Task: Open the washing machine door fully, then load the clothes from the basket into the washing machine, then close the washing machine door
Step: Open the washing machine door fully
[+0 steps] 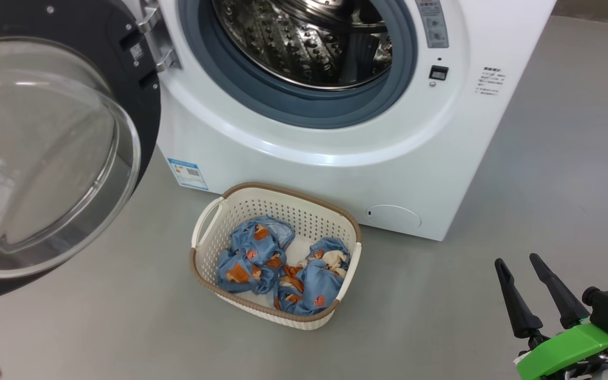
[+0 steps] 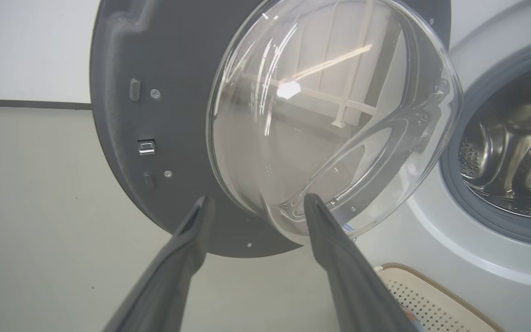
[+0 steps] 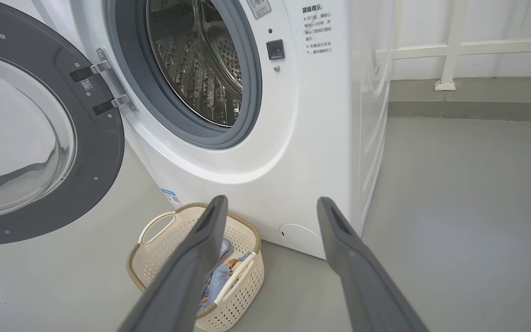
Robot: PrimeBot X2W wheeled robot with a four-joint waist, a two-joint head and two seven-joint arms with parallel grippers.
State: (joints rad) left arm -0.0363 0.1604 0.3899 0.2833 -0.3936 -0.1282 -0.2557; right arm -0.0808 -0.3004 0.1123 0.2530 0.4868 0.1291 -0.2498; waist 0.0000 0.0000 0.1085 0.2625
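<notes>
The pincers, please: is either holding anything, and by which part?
Nothing is held: left pincer open before the washing machine door, right pincer open too.

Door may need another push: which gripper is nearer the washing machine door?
Left. The left gripper is open, fingers pointing at the washing machine door, close to its glass bowl. The right gripper, open, is far off on the other side of the basket.
</notes>
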